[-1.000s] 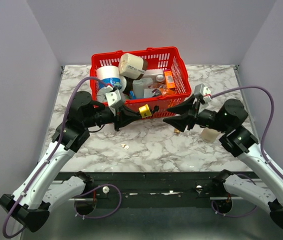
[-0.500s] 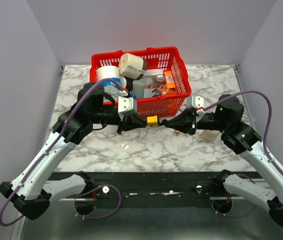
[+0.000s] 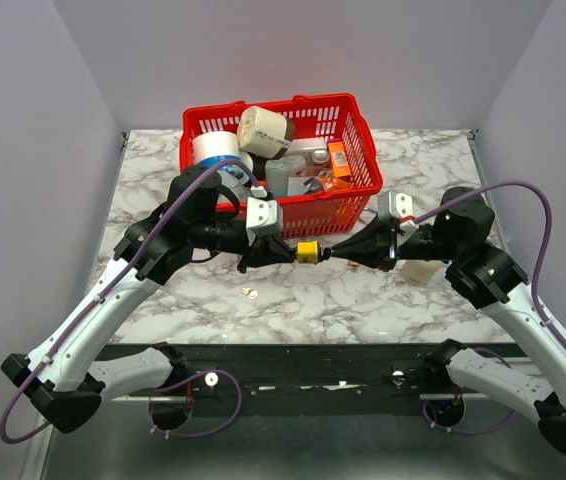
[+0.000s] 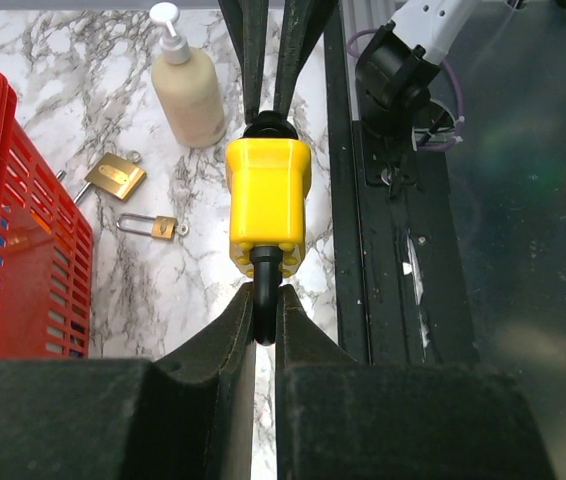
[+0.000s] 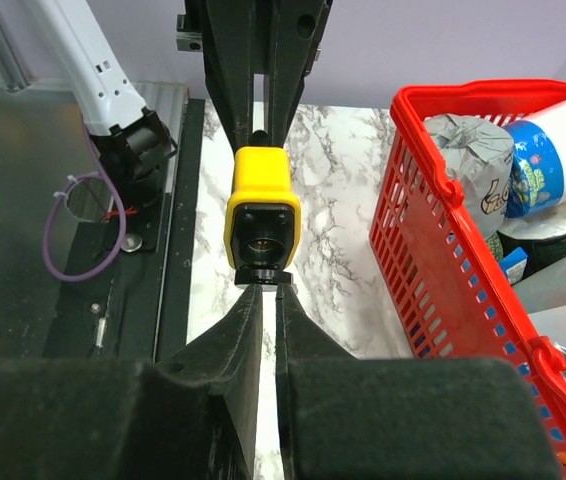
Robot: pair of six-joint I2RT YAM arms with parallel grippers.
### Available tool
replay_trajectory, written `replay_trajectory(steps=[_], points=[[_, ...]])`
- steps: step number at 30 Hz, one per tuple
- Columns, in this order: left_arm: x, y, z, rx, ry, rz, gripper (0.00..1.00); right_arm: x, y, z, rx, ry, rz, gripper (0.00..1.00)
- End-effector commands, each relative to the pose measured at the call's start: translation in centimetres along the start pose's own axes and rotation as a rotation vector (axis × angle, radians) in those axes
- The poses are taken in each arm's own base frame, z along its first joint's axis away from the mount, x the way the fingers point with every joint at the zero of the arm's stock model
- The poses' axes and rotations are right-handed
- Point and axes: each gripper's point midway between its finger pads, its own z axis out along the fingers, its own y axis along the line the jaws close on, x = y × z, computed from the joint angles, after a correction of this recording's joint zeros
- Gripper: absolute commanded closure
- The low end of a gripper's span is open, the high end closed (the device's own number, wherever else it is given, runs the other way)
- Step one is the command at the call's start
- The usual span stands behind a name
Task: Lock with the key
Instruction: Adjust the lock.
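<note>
On the white-and-grey marble table [image 3: 138,175], the left gripper [image 3: 285,252] reaches in from the left with its jaws drawn narrow, pinching the black metal shackle [image 4: 265,262] of a yellow plastic padlock [image 3: 307,251]. The padlock lies horizontal in the air above the marble, just in front of the front wall of a red plastic basket [image 3: 338,210] that is packed with a white roll with a blue label [image 3: 215,150] and other packaged goods. From the right, the right gripper [image 3: 328,250] meets the padlock's opposite, keyhole end. Its fingers stand almost together and are clamped on a small black part [image 5: 263,272] at that end. Whether this part is a key cannot be told. In the left wrist view, a squat brass padlock [image 4: 115,176] and a slimmer long-shackled brass padlock [image 4: 153,225] lie on the marble between the basket and a cream pump bottle [image 4: 188,95]. In the top view, the bottle stands upright on the table at the right, partly hidden under the right arm.
</note>
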Motion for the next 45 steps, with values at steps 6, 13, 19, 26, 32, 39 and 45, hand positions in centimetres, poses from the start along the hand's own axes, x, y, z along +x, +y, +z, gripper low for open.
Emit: replay_trajectory(steps=[6, 13, 19, 26, 32, 39, 45], points=[[-2.7, 0.0, -0.1, 0.005, -0.068, 0.058, 1.00, -0.5, 0.8, 0.0, -0.052, -0.008, 0.007, 0.82], [-2.7, -0.1, 0.5, 0.020, -0.060, 0.051, 1.00, -1.1, 0.8, 0.3, -0.068, -0.023, 0.026, 0.82], [-2.2, 0.0, 1.0, 0.024, -0.029, 0.017, 1.00, -0.7, 1.4, 0.4, -0.099, -0.025, 0.073, 0.81], [-1.7, -0.9, 1.8, 0.071, 0.010, 0.025, 1.00, -0.2, 2.2, 0.7, -0.131, -0.019, 0.099, 0.81], [-1.7, -1.6, 2.4, 0.101, 0.025, 0.044, 1.00, 0.5, 2.5, 1.0, -0.159, -0.005, 0.096, 0.82], [-2.9, -1.3, 3.2, 0.114, -0.017, 0.009, 1.00, 0.5, 2.9, 1.9, -0.172, -0.010, 0.090, 0.83], [-3.3, -1.5, 3.9, 0.137, -0.038, -0.017, 1.00, 0.2, 3.0, 2.6, -0.173, -0.037, 0.107, 0.83]])
